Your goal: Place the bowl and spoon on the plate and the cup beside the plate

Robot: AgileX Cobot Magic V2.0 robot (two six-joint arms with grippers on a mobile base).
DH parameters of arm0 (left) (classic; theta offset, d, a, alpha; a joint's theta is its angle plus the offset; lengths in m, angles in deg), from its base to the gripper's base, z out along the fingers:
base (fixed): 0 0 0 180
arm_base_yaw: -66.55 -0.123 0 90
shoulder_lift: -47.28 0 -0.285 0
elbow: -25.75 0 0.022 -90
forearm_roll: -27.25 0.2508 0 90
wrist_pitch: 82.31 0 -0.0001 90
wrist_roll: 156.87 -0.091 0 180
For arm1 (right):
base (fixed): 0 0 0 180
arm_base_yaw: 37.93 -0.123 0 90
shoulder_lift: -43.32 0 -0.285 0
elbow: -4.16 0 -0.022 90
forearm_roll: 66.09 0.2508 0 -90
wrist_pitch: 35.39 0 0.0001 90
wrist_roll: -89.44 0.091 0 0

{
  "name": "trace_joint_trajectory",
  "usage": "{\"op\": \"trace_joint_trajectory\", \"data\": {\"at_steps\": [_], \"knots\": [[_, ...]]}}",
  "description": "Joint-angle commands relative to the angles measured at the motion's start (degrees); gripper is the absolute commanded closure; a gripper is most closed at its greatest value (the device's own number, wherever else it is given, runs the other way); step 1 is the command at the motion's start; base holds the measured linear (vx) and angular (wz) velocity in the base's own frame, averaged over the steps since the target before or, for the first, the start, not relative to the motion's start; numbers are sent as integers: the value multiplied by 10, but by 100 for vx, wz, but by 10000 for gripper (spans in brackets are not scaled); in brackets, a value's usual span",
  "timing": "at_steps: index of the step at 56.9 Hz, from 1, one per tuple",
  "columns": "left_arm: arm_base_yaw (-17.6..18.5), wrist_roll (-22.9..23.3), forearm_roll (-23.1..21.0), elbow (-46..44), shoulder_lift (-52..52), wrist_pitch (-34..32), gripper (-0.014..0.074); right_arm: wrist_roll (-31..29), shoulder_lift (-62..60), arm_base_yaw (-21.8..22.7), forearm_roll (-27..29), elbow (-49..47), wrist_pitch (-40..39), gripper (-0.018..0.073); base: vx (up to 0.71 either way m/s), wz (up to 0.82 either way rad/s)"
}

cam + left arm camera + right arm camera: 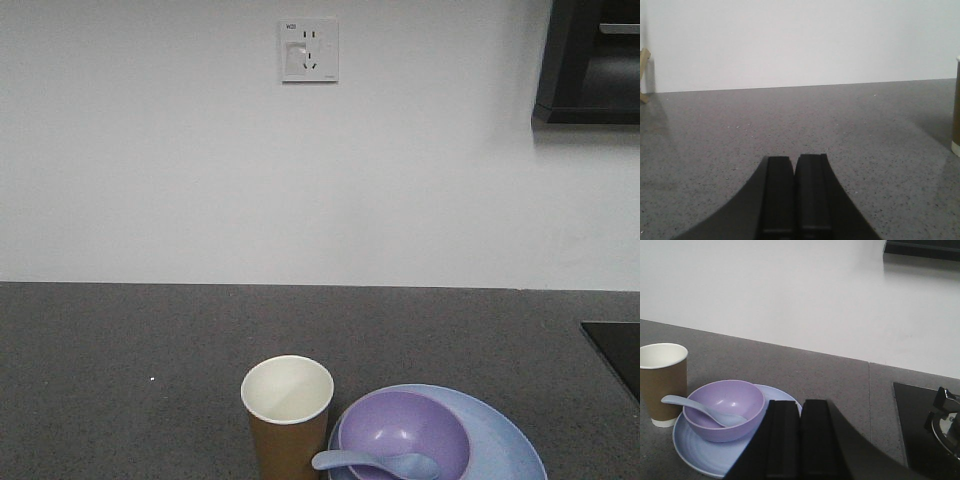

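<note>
Arrangement looks finished at lower centre of the front view: bowl sits on plate, spoon rests in it, cup beside, on worktop; left hand and right hand clenched, empty, needing only retreat.
</note>
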Motion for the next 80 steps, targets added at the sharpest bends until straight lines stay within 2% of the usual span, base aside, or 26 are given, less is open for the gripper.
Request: {"op": "trace_joint_trajectory", "data": {"at_steps": [1,36,40,45,52,58,66,68,80], "knots": [[0,0,2,-15,-10,-54,603,-1,7,1,-4,-14,-47,571,0,0],[0,0,2,-15,-10,-53,603,-1,7,1,-1,-12,-47,571,0,0],[0,0,2,-15,-10,-53,603,-5,8,1,-4,15,-83,571,0,0],[0,0,2,-15,-10,-53,603,-2,1,2,-4,86,-167,571,0,0],[0,0,2,-15,-10,-53,603,25,-18,35,1,204,-284,571,0,0],[0,0,2,-15,-10,-53,603,79,-47,87,1,292,-326,571,0,0],[0,0,2,-15,-10,-53,603,141,-106,136,1,376,-353,571,0,0],[0,0,2,-15,-10,-53,603,151,-120,145,1,373,-324,571,0,0],[0,0,2,-15,-10,-53,603,148,-124,154,-20,373,-313,571,0,0]]}}
